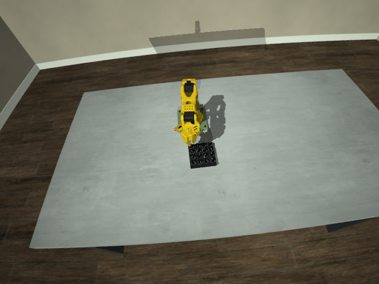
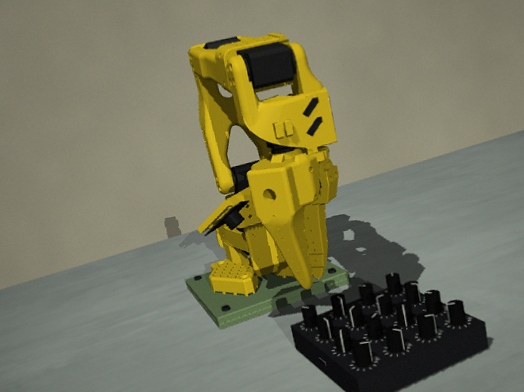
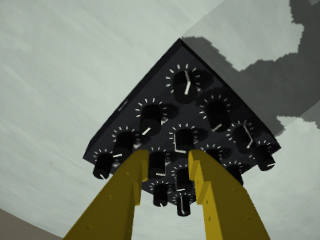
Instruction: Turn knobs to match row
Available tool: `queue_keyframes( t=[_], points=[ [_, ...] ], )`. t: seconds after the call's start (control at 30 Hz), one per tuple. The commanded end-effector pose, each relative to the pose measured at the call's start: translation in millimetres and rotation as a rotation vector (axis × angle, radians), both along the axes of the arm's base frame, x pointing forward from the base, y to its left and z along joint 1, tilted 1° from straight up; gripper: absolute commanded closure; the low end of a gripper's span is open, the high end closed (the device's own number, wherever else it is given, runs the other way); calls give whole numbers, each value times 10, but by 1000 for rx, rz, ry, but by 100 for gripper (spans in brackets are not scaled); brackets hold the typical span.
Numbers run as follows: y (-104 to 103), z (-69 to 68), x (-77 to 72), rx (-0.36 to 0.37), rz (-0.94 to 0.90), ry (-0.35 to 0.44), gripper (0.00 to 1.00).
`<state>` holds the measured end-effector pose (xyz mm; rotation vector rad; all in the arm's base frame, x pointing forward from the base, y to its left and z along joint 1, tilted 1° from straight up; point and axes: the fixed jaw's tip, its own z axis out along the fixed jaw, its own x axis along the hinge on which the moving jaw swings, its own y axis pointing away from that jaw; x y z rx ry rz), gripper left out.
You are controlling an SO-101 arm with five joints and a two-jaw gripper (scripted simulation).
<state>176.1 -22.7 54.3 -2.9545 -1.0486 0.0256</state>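
Note:
The black knob box (image 1: pixel 203 155) lies on the grey table just in front of the arm's base. It holds several black knobs with white pointer lines, seen close up in the exterior view (image 2: pixel 389 336) and from above in the wrist view (image 3: pixel 183 136). A small slot shows on the box's left side face (image 2: pixel 323 361). My yellow gripper (image 2: pixel 313 278) points down and hangs above the box's edge nearest the base, clear of the knobs. Its fingers are nearly together and hold nothing. In the wrist view the fingertips frame the near knobs.
The arm stands on a green base plate (image 2: pixel 264 292) right behind the box. The table (image 1: pixel 208 158) ends over a dark wooden floor on all sides. A wall runs along the back.

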Motion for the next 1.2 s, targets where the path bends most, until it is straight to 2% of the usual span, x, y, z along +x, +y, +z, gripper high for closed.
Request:
queue_keyframes(
  t=[0.0,1.17],
  points=[
    [-15,-2,-12,1,0,-7,90],
    [-28,-4,113,1,0,-7,90]
  ],
)
